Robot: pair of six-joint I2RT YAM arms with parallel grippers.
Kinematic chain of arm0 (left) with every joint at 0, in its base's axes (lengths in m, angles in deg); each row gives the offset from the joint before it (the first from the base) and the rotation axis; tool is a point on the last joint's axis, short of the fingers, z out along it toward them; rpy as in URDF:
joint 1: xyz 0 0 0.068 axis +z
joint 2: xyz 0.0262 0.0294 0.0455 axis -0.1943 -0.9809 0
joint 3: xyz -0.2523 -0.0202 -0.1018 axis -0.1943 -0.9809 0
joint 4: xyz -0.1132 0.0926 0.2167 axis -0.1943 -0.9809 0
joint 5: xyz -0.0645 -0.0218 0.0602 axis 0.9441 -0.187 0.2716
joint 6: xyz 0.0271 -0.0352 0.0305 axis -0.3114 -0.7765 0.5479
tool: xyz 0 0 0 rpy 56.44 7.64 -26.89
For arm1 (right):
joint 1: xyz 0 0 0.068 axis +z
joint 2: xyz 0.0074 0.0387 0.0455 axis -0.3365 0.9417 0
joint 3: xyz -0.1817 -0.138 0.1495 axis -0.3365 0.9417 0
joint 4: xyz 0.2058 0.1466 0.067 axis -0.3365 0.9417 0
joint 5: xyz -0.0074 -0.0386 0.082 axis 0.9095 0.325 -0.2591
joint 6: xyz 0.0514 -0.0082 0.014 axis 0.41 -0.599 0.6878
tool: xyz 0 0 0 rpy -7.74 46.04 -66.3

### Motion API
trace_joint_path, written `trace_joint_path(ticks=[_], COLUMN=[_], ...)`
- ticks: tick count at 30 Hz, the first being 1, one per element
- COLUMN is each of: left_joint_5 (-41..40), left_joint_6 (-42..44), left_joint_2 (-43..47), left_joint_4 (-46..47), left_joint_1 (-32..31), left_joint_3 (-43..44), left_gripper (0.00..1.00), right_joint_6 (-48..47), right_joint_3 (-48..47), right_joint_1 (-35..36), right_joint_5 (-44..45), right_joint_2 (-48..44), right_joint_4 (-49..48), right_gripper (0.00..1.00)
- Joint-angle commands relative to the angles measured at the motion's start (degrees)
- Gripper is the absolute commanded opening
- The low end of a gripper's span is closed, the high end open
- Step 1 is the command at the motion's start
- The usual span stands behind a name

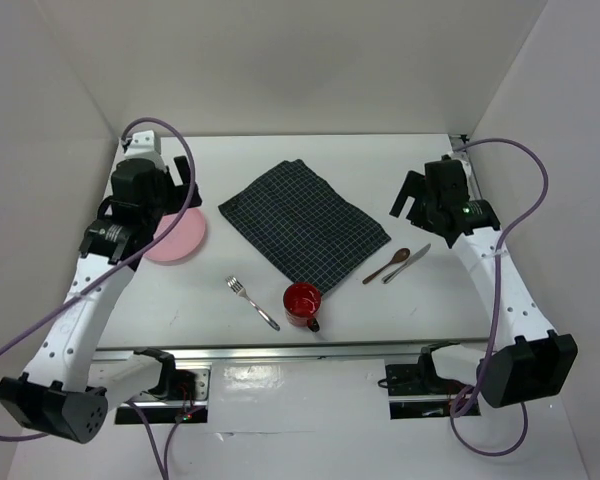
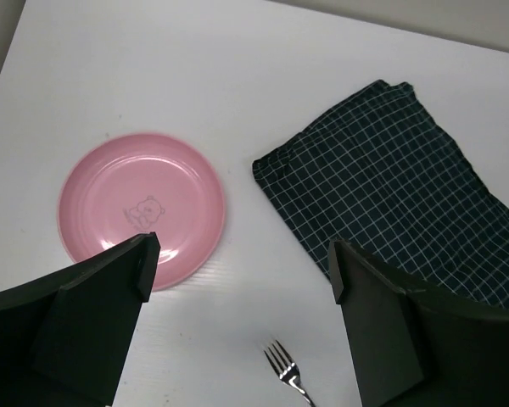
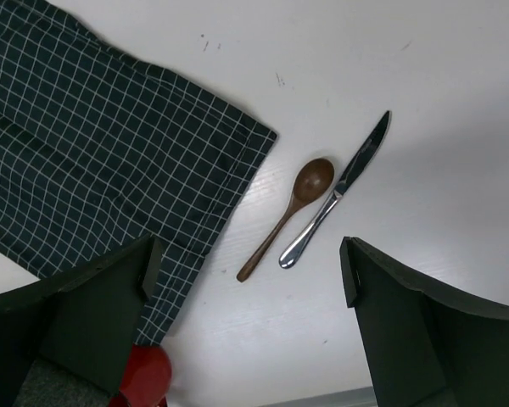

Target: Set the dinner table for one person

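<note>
The dinner table point(image 1: 365, 165) is the large white top that lies under both arms and fills the floor of the white booth. The left gripper point(image 2: 243, 267) hangs above the left part of it and does not touch it. Its two dark fingers stand wide apart and nothing is between them. Under it, in the left wrist view, a pink plate point(image 2: 142, 208) with a small bear drawing lies flat, just under the left finger. The prongs of a fork point(image 2: 282, 360) show at the bottom between the fingers. The right gripper point(image 3: 250, 259) hangs above the right part of the table, also wide and with nothing in it. Below it a brown wooden spoon point(image 3: 287, 220) and a metal knife point(image 3: 339, 186) lie side by side, nearly parallel and very close, on the bare surface. A dark checked placemat point(image 1: 302, 222) lies in the middle of the table, turned at an angle, between the two grippers, with nothing on it. A red mug point(image 1: 302, 302) stands at the near corner of the placemat, and the fork is just to the left of it.
</note>
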Motion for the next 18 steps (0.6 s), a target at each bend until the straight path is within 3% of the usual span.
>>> trace_joint_path(ticks=[1,10,14,18], left_joint_5=[4.23,7.03,14.76,16.09], left_joint_6=[2.94,0.75,0.73,-0.50], left_joint_2=[3.72,6.53,-2.23,-10.68], left_joint_4=[-1.93,-0.70,-7.28,-8.09], left_joint_1=[-0.14,-0.14,-0.14,-0.14], left_joint_3=[3.80,3.89,8.72,8.47], left_gripper=[1.00,1.00,1.00,0.87], right_joint_6=[-0.70,0.09,0.88,2.37], right_joint_3=[2.32,7.68,9.61,7.69], right_joint_1=[0.10,0.10,0.10,10.19], right_joint_5=[-0.91,-3.98,-6.00,-0.05], right_joint_2=[-2.78,-4.63,-0.77,5.46], right_joint_4=[-1.54,-6.11,-7.35,-8.14], right_gripper=[1.00,1.00,1.00,1.00])
